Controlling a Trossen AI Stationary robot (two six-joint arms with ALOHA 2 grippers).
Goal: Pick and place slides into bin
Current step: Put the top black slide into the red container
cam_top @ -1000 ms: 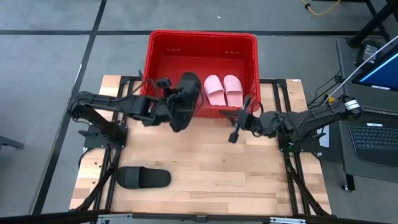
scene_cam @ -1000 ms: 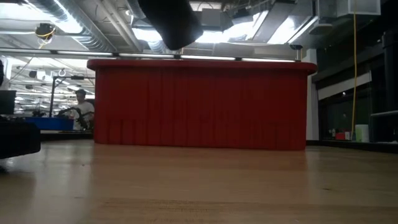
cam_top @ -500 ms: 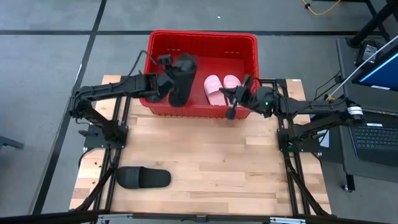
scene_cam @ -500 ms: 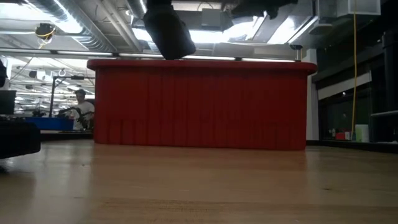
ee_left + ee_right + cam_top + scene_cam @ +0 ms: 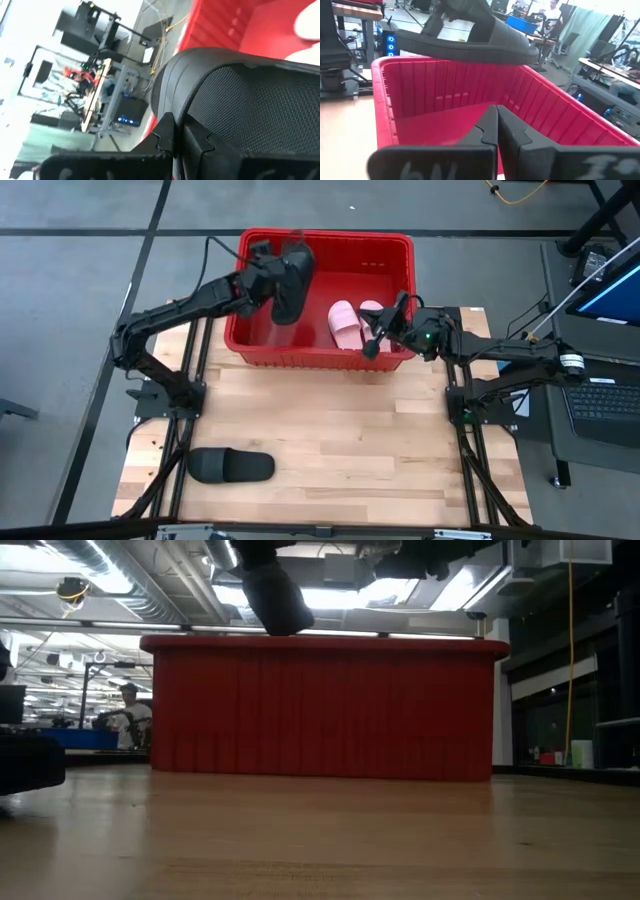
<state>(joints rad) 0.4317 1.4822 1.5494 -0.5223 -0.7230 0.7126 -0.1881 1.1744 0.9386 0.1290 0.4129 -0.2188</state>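
Note:
My left gripper (image 5: 268,272) is shut on a black slide (image 5: 290,280) and holds it in the air over the left half of the red bin (image 5: 325,236). The slide also shows above the bin's rim in the low view (image 5: 275,595) and in the right wrist view (image 5: 470,37). Two pink slides (image 5: 355,322) lie side by side, soles down, on the bin's floor at the right. The second black slide (image 5: 230,466) lies on the table at the near left. My right gripper (image 5: 376,340) is shut and empty over the bin's near right corner. My left gripper pinches the black slide at one side of its wide strap (image 5: 186,112) between its two fingers. The fingers come level from the table's left and lie across the slide. The slide is lifted clear above the bin's rim, lengthwise near to far, its sole (image 5: 465,49) roughly level and facing down.
The bin (image 5: 320,710) stands at the table's far edge and reaches past it. The wooden table top (image 5: 340,440) is bare in the middle and at the right. A person (image 5: 130,710) sits far off in the room behind.
My left gripper has carried the black slide up and toward the far edge, from in front of the bin's near wall to over the bin's inside. My right gripper, still shut, has gone toward the far edge to the bin's near right corner.

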